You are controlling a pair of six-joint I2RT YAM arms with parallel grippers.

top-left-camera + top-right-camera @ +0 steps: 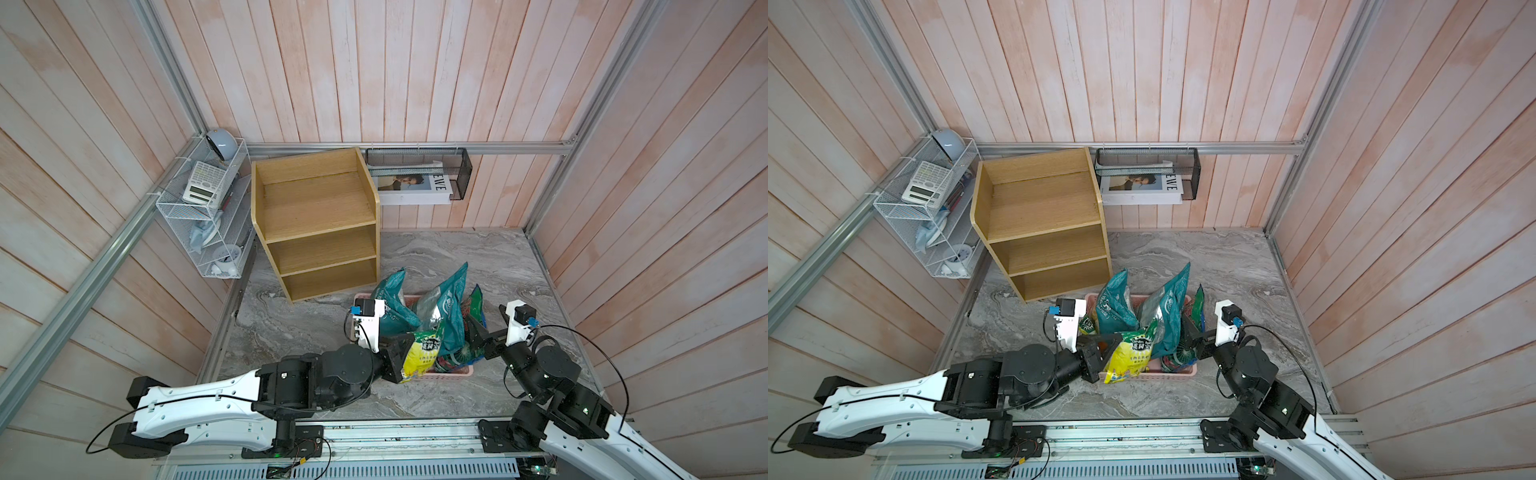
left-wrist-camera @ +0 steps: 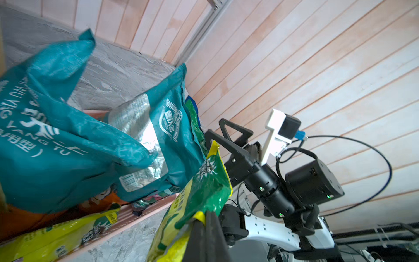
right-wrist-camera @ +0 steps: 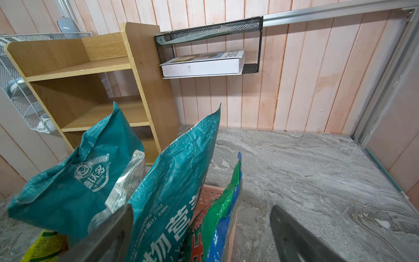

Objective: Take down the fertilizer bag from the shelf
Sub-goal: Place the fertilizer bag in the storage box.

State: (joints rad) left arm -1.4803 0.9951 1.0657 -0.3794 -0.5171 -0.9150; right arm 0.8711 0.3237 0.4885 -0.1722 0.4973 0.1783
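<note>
The light-wood shelf (image 1: 316,216) (image 1: 1042,216) (image 3: 79,68) stands at the back left, and all three tiers are bare. A yellow-and-green fertilizer bag (image 1: 422,353) (image 1: 1131,353) (image 2: 199,188) hangs above the middle of the near side of a pink basket (image 1: 453,374) (image 1: 1167,376) on the table. My left gripper (image 1: 397,357) (image 1: 1100,353) (image 2: 205,215) is shut on that bag's edge. At the basket's right side my right gripper (image 1: 478,332) (image 1: 1192,332) (image 3: 200,209) is open. Its fingers stand on either side of upright bags without touching them.
Two tall teal bags (image 1: 395,307) (image 1: 449,307) and a green-and-blue bag (image 3: 224,204) stand in the basket. A white wire rack (image 1: 208,216) hangs on the left wall. A black mesh wall basket (image 1: 419,174) holds a book. Wooden walls close three sides.
</note>
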